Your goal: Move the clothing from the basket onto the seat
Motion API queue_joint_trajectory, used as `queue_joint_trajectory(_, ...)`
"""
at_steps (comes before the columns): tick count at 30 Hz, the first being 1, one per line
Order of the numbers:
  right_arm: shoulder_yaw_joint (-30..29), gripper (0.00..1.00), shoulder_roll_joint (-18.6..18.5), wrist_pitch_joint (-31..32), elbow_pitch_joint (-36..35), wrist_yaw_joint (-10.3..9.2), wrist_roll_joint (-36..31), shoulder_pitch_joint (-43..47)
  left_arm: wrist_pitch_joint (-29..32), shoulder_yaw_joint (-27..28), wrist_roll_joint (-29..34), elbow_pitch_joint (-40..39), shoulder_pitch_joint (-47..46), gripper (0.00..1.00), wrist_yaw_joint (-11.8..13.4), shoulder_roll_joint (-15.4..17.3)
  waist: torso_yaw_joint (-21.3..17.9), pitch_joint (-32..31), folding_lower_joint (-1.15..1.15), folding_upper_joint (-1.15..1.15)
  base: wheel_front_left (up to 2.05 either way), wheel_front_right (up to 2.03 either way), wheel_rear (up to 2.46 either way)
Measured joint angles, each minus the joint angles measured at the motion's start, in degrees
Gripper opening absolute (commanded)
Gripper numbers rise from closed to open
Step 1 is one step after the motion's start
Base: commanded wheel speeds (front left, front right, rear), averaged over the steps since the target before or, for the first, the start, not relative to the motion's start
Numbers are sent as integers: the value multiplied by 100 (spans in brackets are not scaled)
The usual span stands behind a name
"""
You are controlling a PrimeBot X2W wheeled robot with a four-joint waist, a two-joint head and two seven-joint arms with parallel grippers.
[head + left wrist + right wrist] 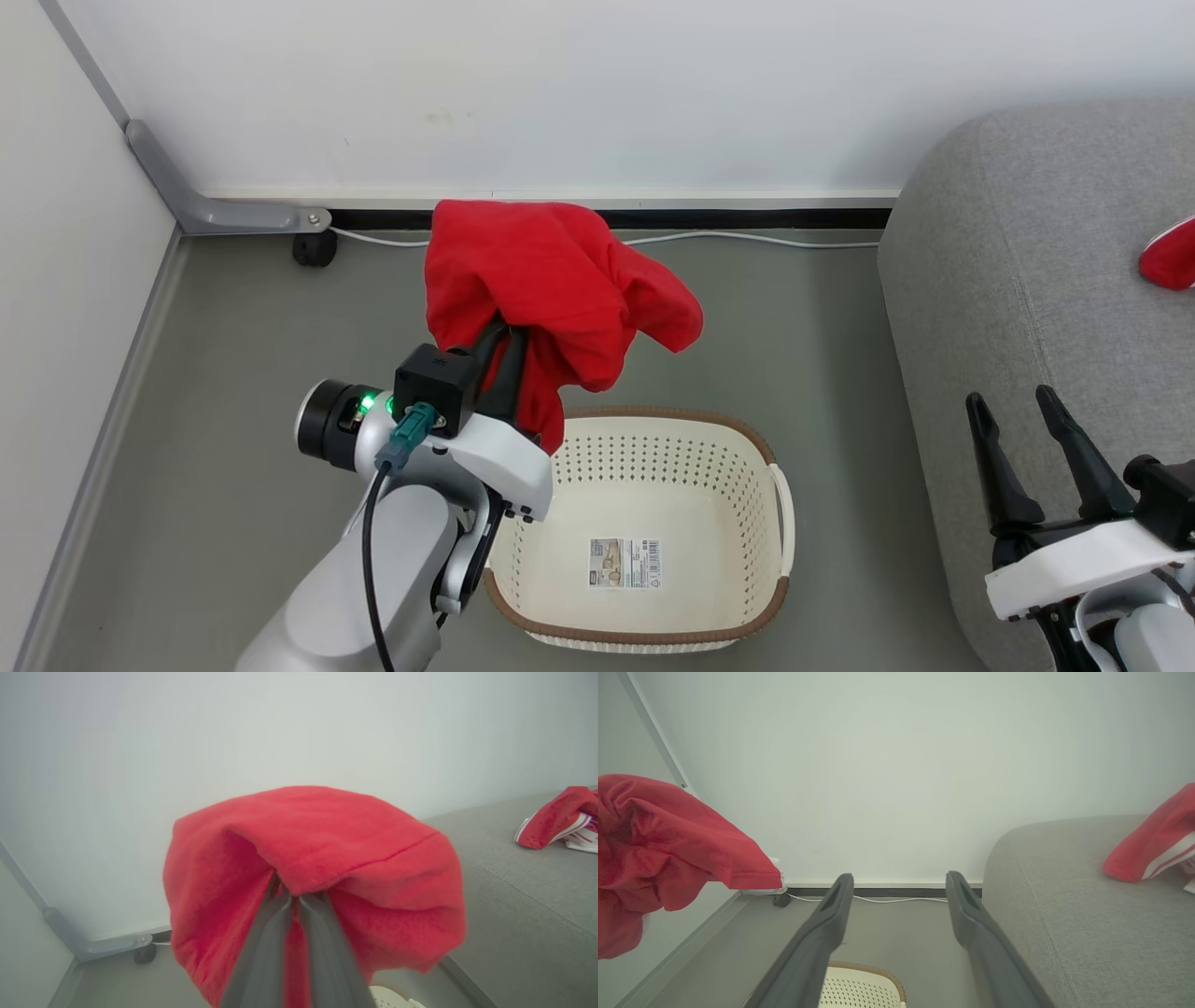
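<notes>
- Red soft garment [551, 280] hung in the air above the far left rim of the cream-white perforated plastic basket [653, 457], draped over the left gripper [290, 900].
- That gripper's two long dark fingers were pinched together on a fold of the cloth.
- On the grey floor [233, 373], the basket showed a paper label [625, 563] on its bottom.
- Over the near edge of the large grey woven-fabric seat [1027, 280] hovered the right gripper [1011, 399], jaws spread wide, gripping nothing.
- A second red garment with white stripes [556, 819] lay on the seat, well apart from the basket.
</notes>
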Motion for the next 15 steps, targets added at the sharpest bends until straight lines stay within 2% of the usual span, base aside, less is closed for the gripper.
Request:
queue_joint_trajectory(5,13,100,26,0,11,0,-5,13,31,-10,31,-424,-29,0,-25,136,-18,-18,0,0,0,0,0)
queue_joint_trajectory(15,79,100,86,0,14,0,-5,16,485,-69,93,-1380,-154,0,-38,426,-52,-8,0,0,0,0,0)
